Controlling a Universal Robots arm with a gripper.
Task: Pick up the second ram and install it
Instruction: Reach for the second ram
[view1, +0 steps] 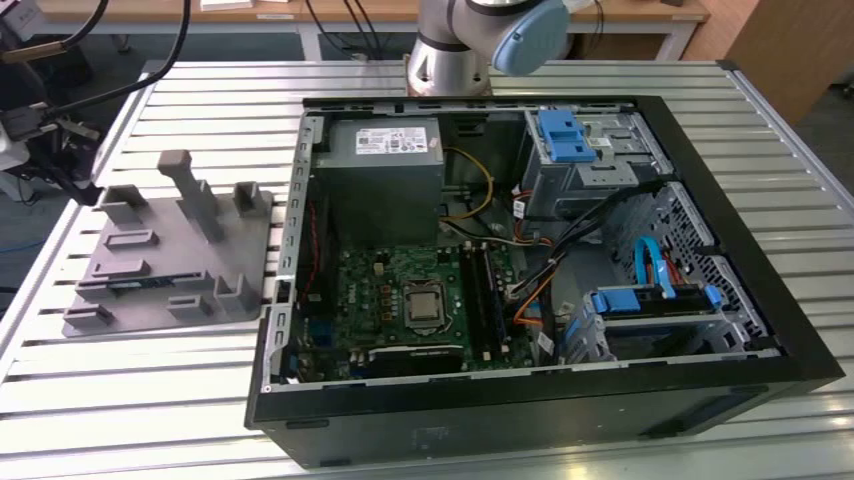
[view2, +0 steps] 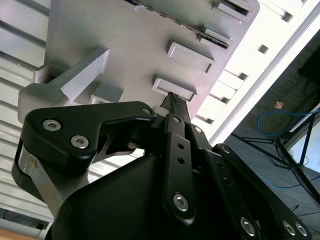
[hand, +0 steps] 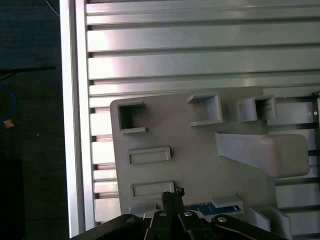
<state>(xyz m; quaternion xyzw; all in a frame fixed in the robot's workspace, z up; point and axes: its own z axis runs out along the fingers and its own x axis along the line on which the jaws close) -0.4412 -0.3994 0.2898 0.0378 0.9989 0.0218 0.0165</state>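
Observation:
The second ram (hand: 200, 206) is a thin blue-green stick lying in a slot of the grey tray (hand: 200, 150), partly hidden behind my fingers. In the exterior view the ram (view1: 130, 287) shows as a bluish strip near the tray's (view1: 174, 255) front. My gripper (hand: 172, 193) hangs above the tray, close to the ram's slot and apart from it. Its fingertips are pressed together with nothing between them. In the second wrist view the gripper (view2: 175, 100) points at the tray (view2: 140, 50). In the exterior view the gripper (view1: 70, 182) is a dark shape at the far left.
The open computer case (view1: 534, 400) lies on the slatted table (view1: 134, 400) to the exterior view's right of the tray. Black slot rails (view1: 486, 295) run beside the processor socket (view1: 424, 305). Tall upright blocks (hand: 260, 150) rise from the tray. The table edge (hand: 75, 125) is close by.

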